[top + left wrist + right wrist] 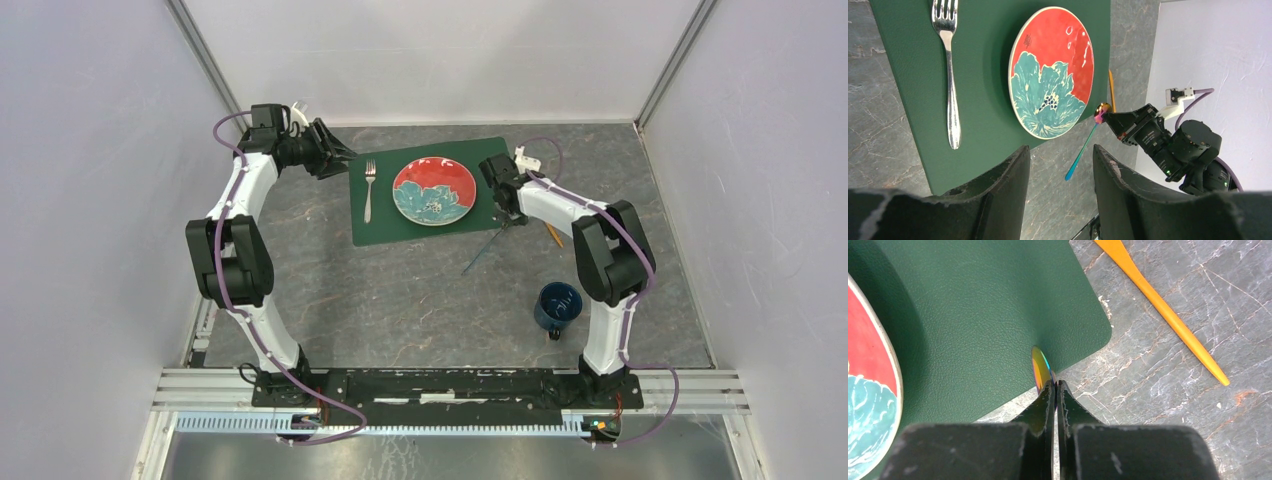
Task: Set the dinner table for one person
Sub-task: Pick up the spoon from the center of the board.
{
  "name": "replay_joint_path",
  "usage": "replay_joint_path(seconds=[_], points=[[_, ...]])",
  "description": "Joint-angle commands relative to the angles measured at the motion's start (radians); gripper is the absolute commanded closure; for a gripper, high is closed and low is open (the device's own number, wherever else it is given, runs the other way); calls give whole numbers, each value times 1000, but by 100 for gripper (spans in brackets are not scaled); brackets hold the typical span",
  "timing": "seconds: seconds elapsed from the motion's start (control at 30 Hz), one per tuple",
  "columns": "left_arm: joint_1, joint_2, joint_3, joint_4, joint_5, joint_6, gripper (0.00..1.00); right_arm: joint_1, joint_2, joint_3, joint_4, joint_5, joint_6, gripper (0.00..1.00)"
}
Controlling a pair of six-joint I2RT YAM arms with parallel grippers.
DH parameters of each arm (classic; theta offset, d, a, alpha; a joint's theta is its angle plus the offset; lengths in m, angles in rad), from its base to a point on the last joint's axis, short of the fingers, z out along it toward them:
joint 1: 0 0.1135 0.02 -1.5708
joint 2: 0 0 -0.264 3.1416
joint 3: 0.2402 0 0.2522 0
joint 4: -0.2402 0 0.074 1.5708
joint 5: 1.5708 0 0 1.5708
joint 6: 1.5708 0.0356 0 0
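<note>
Right gripper [1055, 387] pinched on spoon [1039, 369] by its bowl, over the mat's [973, 315] near right corner on the table [420, 300]. Left gripper [1060, 152] spread, empty. I'd lift slowly, watch for slip, and lay it right of the plate [434, 190].

Matt leathery-grain placemat [973, 315]; shiny metal fork [951, 90]; glossy plate [1053, 70]; stone-look dinner table [420, 300].

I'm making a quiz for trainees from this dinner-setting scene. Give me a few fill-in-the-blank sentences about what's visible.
1. The fork lies on the ___ placemat.
2. The right pincer is shut on the ___.
3. The mug standing on the table is ___.
4. The open left pincer holds ___.
Missing: green; spoon; blue; nothing.
</note>
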Motion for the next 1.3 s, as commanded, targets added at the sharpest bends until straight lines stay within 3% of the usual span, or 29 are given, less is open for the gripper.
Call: replay_joint_path(seconds=[0.0,0.57,0.87,1.27], points=[[6,-6,2,17,16,42,44,-19,-79,58,3,-2,-23,100],[7,-11,-16,17,15,51,44,-71,-73,213,71,-189,-122,100],[9,-20,-16,8,9,52,44,-93,-26,283,172,-328,-345,100],[15,-31,-13,-9,-1,53,44,-172,-42,173,386,-578,-458,100]])
